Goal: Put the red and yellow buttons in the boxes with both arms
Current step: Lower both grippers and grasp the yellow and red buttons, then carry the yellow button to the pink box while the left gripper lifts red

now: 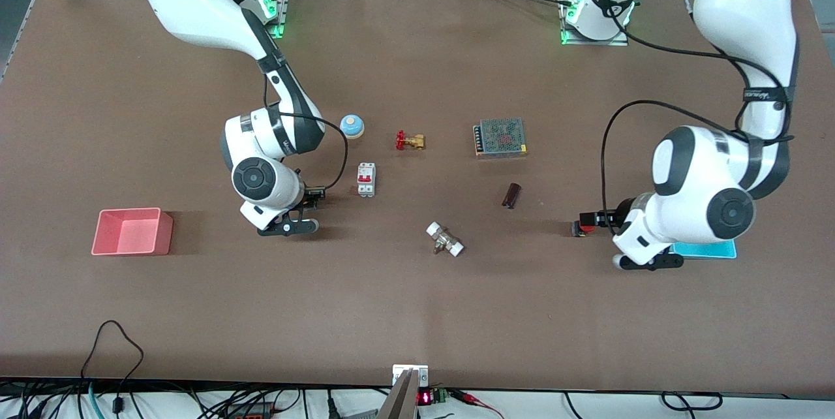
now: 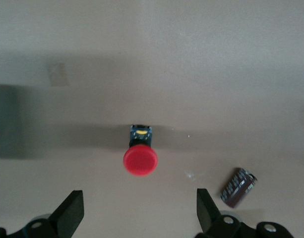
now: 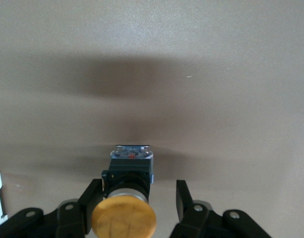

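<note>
The red button [image 2: 140, 158] stands on the table next to the cyan box [image 1: 708, 249], which my left arm partly covers. My left gripper [image 2: 139, 201] is open, and the button lies just ahead of its fingertips; in the front view the gripper [image 1: 592, 220] is well above the table by the red button [image 1: 580, 228]. The yellow button [image 3: 124, 218] sits between the fingers of my right gripper [image 3: 137, 193], which is open, with one finger [image 3: 90, 201] against the button's base and the other apart. In the front view this gripper [image 1: 314, 196] is low beside a white breaker. The pink box [image 1: 130, 231] stands toward the right arm's end.
A white circuit breaker [image 1: 366, 179], a blue-and-white bell [image 1: 351, 125], a brass valve with a red handle [image 1: 409, 140], a metal power supply [image 1: 500, 137], a dark cylinder [image 1: 511, 195] and a brass fitting with white ends [image 1: 445, 239] lie mid-table.
</note>
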Controlling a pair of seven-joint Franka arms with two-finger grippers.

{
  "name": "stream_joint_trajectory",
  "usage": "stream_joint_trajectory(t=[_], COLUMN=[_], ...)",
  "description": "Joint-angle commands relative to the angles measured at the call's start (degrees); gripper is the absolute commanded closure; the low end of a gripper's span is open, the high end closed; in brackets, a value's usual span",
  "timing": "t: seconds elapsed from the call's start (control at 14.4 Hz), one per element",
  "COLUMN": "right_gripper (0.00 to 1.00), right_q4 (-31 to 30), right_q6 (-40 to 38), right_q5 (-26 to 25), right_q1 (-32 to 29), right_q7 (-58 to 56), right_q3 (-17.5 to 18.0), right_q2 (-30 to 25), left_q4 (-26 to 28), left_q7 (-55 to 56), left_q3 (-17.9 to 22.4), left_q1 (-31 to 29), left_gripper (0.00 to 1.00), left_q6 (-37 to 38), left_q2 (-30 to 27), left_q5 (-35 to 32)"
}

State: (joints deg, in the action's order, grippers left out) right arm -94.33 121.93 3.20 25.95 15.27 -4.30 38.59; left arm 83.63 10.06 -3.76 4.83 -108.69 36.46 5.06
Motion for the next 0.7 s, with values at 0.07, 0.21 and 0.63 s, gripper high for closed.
stream_joint_trajectory(t=[0.07, 0.21, 0.63], right_gripper=[0.44, 0.51, 0.71], right_q4=[0.7, 0.7, 1.1], right_q6=[0.1, 0.1, -0.1], right_q5=[0.7, 0.7, 0.6], right_q1=[-0.4, -0.3, -0.3], right_q7=[-0.2, -0.3, -0.4], right_q3=[0.3, 0.3, 0.2], right_q2=[0.7, 0.9, 0.5], left_q4=[1.4, 2.8, 4.0], left_q7=[0.8, 0.8, 0.7], left_q3=[0.4, 0.4, 0.3], left_q1=[0.5, 0.6, 0.8], left_gripper=[0.0, 0.0, 0.23], left_q6=[-2.9, -5.1, -6.5], left_q2=[2.2, 3.1, 3.2], left_q5=[-1.3, -1.3, -1.3])
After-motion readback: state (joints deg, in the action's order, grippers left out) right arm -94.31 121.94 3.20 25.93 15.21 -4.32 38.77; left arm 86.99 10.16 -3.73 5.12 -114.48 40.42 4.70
